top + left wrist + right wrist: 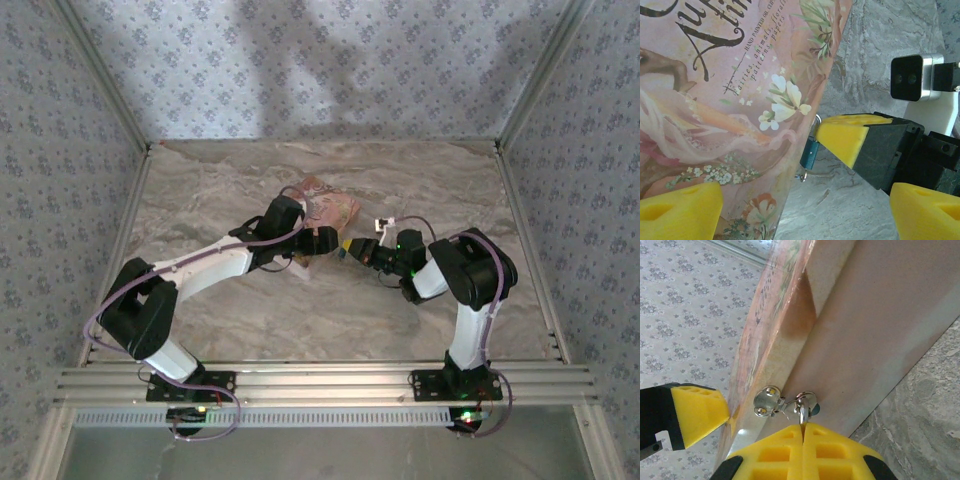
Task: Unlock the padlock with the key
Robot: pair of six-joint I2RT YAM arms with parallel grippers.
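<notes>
Foam, bright yellow and moulded with small hollows, pads both claws. The right claw (802, 429) has its pads pressed flat together. The thin silver shackle of the tiny blue squarish metal padlock (810, 153) runs straight into the seam at their tips, so the claw pinches the lock there.

The padlock sits right at that claw's tip, against the edge of the glossy pink cardboard box printed with flowers and script (715, 100). Its shackle is threaded through a shiny silver hasp (767, 399), which is fixed to the box's plain side by round studs. The lock's long axis lies nearly along the box's edge. Its shackle end is up against the right claw's pad, and the opposite end, with a small silver loop dangling, points back toward the left claw (800, 212).

The left claw is spread wide, with one pad over the box's face and the other beside the right claw's black body. Underneath lies the grey, veined, stone-look desk (880, 45).
</notes>
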